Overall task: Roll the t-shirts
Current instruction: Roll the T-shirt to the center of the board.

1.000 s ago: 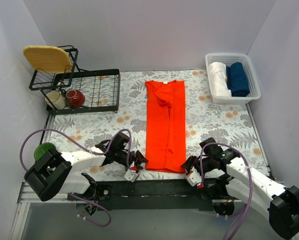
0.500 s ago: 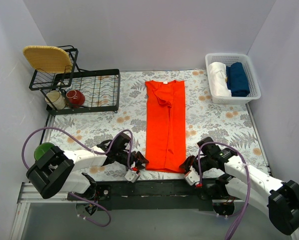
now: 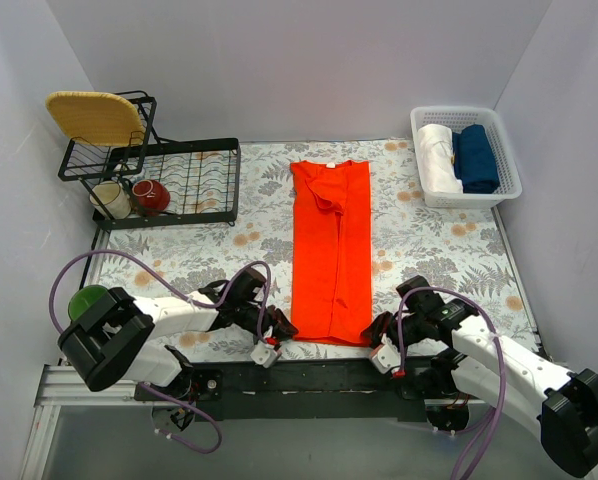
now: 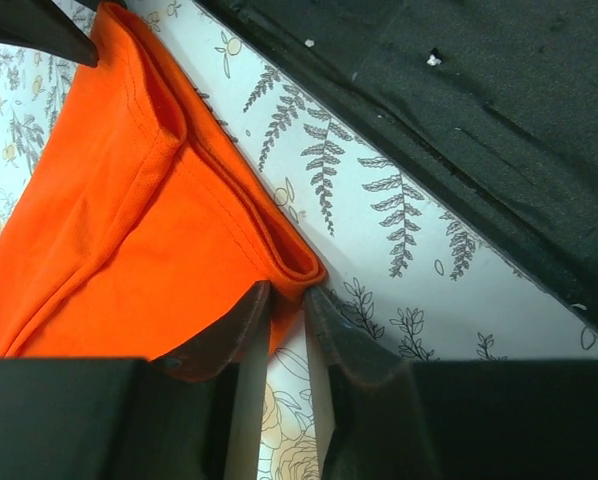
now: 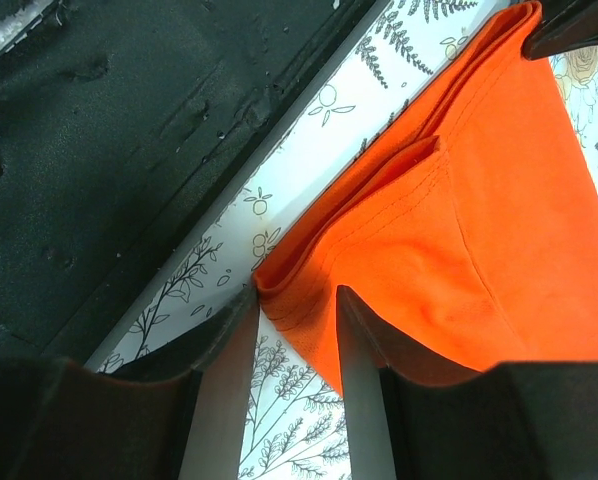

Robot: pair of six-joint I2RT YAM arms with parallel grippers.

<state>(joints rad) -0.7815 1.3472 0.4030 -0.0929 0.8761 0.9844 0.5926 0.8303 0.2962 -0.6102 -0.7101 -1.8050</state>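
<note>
Right hand (image 5: 294,298) spread about a hem corner of the bright orange-red fabric t-shirt (image 3: 331,250). Left hand (image 4: 287,295) nearly pressed together, grip unclear. Shallow bites could shed layers, skewing the roll.

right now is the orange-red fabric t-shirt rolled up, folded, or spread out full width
Folded, not rolled: the orange-red fabric t-shirt lies flat as a long narrow strip, sides folded in, and its near hem shows stacked layers but no roll.

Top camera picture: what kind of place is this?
Probably a robot test booth made to look like a home laundry corner: a t-shirt spread on a flowery table, a dish rack, and a basket of rolled clothes.
</note>
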